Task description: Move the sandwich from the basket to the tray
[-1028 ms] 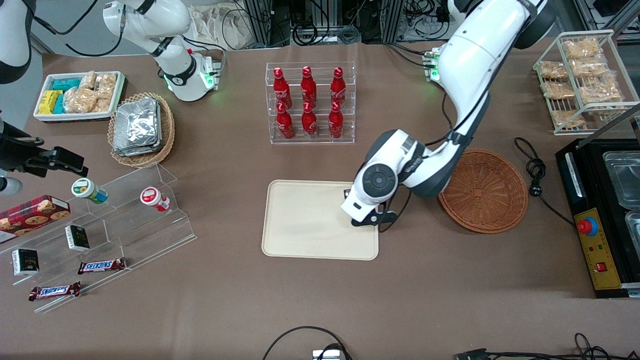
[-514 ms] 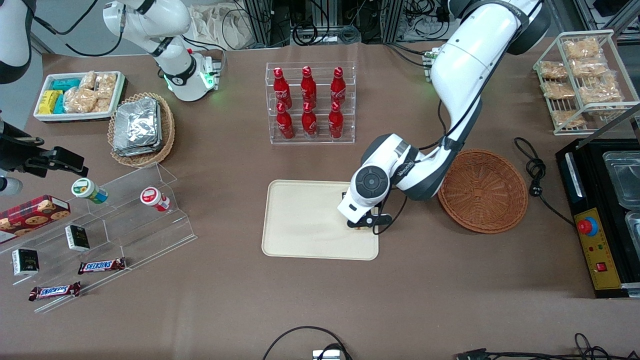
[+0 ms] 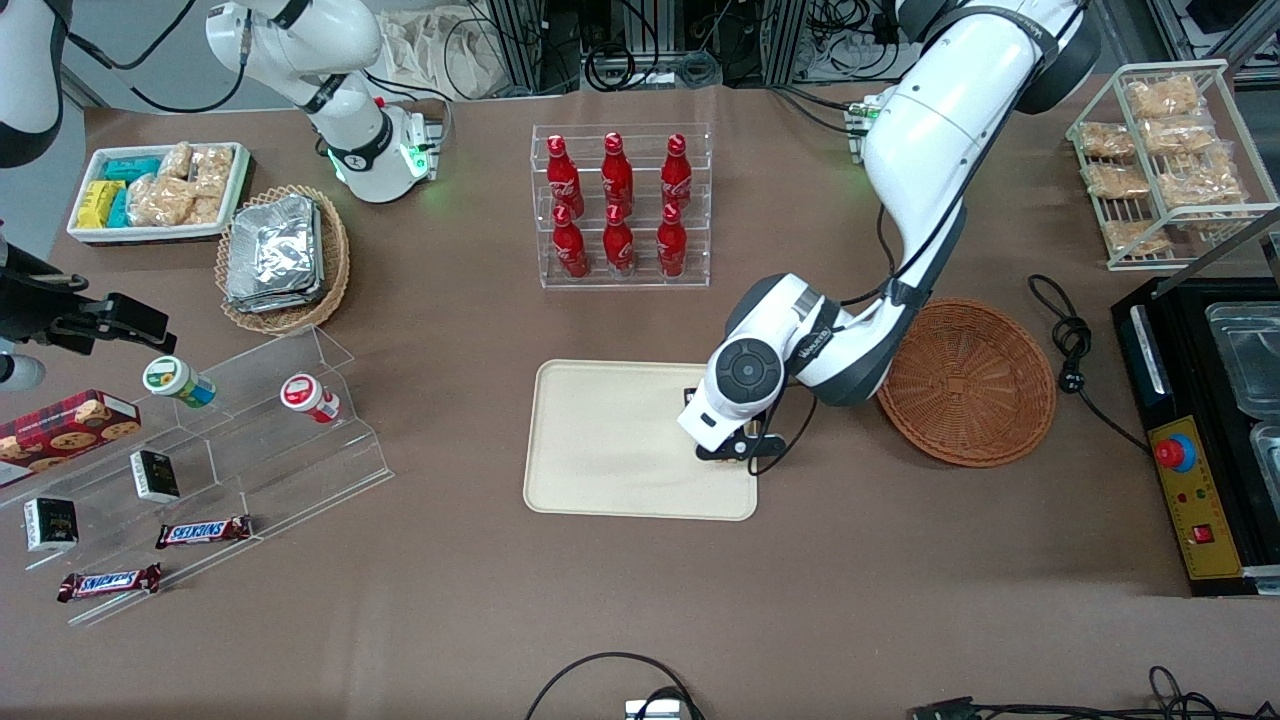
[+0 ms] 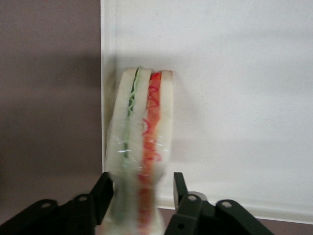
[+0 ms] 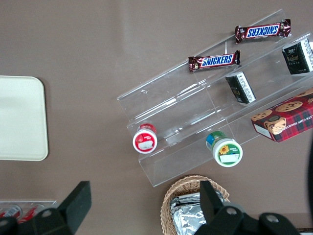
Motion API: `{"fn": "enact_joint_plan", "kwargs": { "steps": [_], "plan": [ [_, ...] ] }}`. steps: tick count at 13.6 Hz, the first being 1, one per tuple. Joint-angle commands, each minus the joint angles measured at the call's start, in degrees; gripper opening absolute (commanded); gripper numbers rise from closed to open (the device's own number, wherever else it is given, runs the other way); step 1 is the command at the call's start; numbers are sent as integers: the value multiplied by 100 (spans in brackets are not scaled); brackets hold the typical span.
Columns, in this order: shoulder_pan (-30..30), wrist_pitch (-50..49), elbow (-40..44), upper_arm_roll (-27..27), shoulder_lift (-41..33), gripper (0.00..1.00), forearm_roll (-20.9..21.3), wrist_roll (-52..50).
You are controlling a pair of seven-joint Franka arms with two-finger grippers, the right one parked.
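Gripping the pale triangular bread sandwich [image 4: 139, 147] with red and green filling, the left arm's gripper [image 3: 727, 447] hangs low over the flat cream-beige rectangular tray [image 3: 610, 440], near its edge toward the round reddish-brown wicker basket [image 3: 968, 382]. Basket lies about 3 o'clock of the tray on the desk. Sandwich's long axis runs straight out from the jaws, cut edge up. Jaws clenched on its near end, narrow gap. Release looks next.
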Motion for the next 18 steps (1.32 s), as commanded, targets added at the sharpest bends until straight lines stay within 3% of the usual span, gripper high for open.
{"fn": "enact_joint_plan", "kwargs": {
  "steps": [1,5,7,9,12,16,18],
  "plan": [
    [8,-436,87,-22,-385,100,66,46],
    [139,-903,-385,-31,-1324,100,-4,64],
    [359,-903,-1200,-40,-2166,100,-74,316],
    [701,-868,-2124,-40,-3098,100,-520,984],
    [1115,-1008,-2891,-14,-4120,100,-610,1724],
    [1940,-2228,-1894,-5,-4026,100,-549,1848],
    [2327,-2354,-1584,-5,-3982,100,-558,2014]
  ]
}}
